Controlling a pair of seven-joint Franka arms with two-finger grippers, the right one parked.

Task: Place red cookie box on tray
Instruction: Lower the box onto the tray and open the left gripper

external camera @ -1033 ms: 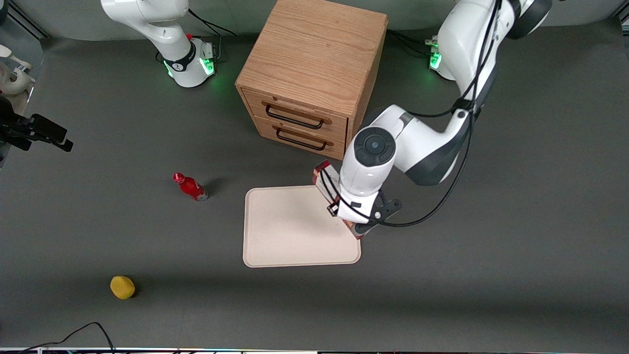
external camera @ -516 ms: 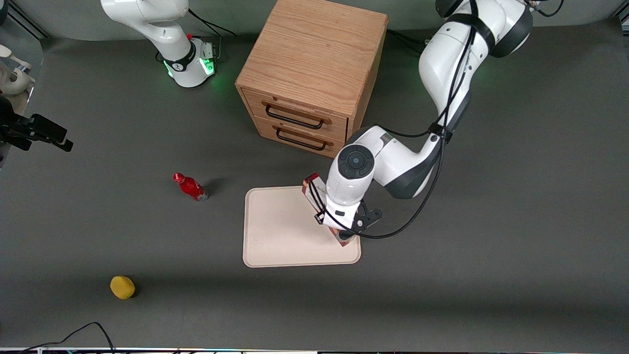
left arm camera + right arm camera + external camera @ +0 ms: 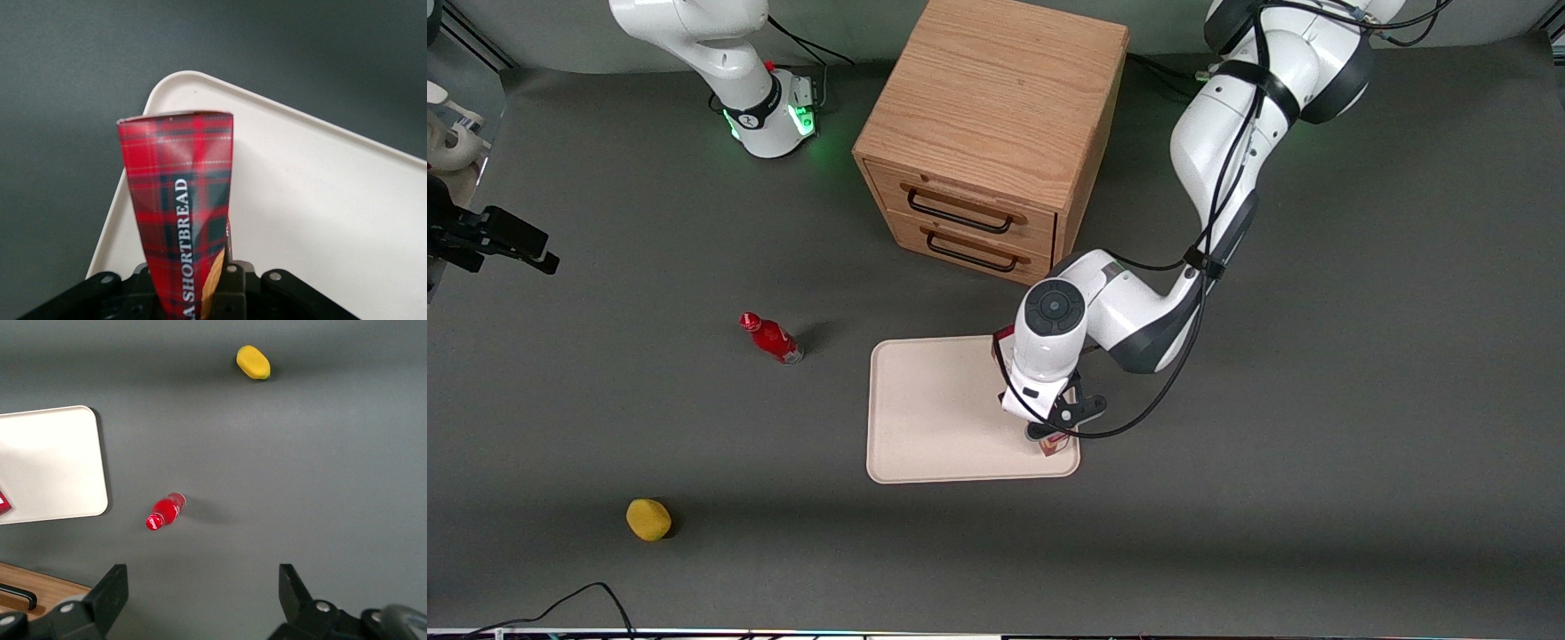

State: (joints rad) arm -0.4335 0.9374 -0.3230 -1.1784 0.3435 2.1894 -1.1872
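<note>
My left gripper [image 3: 1048, 432] is shut on the red cookie box [image 3: 1055, 444], a slim tartan carton with white lettering [image 3: 179, 193]. It holds the box over the working-arm side of the tray [image 3: 934, 409]. The wrist covers most of the box in the front view; only its two ends show. The box runs along that side of the tray, its near end close to the corner nearest the front camera. In the left wrist view the box sticks out of the gripper [image 3: 190, 288] above the cream tray [image 3: 320, 200]. I cannot tell whether the box touches the tray.
A wooden two-drawer cabinet [image 3: 987, 133] stands farther from the front camera than the tray. A small red bottle [image 3: 772, 339] lies beside the tray toward the parked arm's end. A yellow lump [image 3: 648, 519] sits nearer the front camera.
The left arm has carried the box from the tray's edge to over the tray, nearer the front camera and lower. The box now runs more along the tray's side.
</note>
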